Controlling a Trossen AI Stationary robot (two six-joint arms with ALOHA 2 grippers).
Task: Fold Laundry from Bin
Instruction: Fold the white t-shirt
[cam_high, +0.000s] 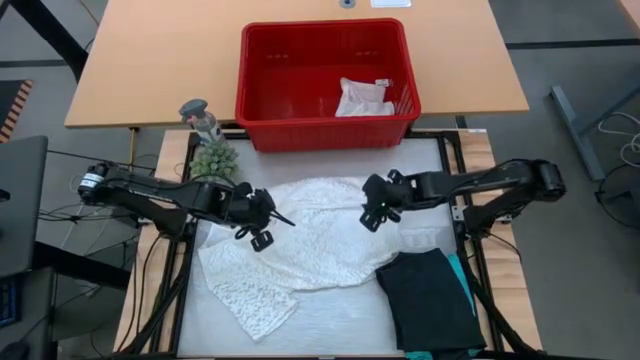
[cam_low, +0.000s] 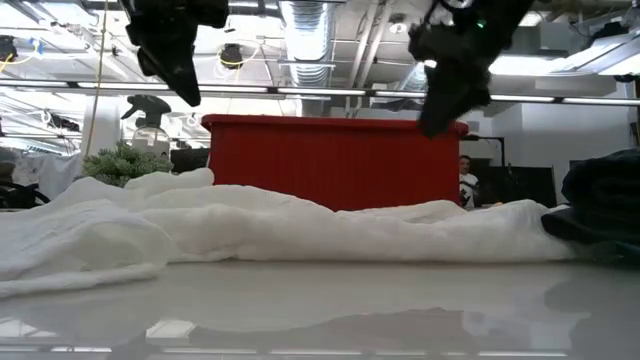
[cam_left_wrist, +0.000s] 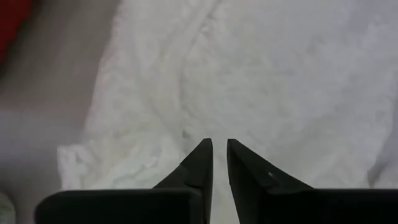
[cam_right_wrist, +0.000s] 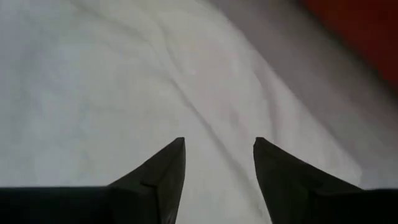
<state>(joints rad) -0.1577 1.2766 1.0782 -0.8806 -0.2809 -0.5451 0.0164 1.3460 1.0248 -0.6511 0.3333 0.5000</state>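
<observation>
The large white lacy top (cam_high: 300, 240) lies spread and rumpled across the middle of the table. My left gripper (cam_high: 280, 218) hangs above its left part, fingertips a narrow gap apart with nothing between them (cam_left_wrist: 219, 146). My right gripper (cam_high: 368, 218) hangs above its right part, open and empty (cam_right_wrist: 219, 146). In the low view both grippers (cam_low: 190, 92) (cam_low: 430, 122) stand well clear of the cloth. A black garment (cam_high: 430, 295) lies folded at the near right on a teal one (cam_high: 464, 285). The red bin (cam_high: 325, 85) stands at the far edge with a small white cloth (cam_high: 362, 98) inside.
A spray bottle (cam_high: 200, 118) and a small green plant (cam_high: 213, 158) stand at the far left, beside the bin. A wooden table (cam_high: 150, 60) lies behind the work surface. In the low view a person (cam_low: 466, 178) shows far behind the bin.
</observation>
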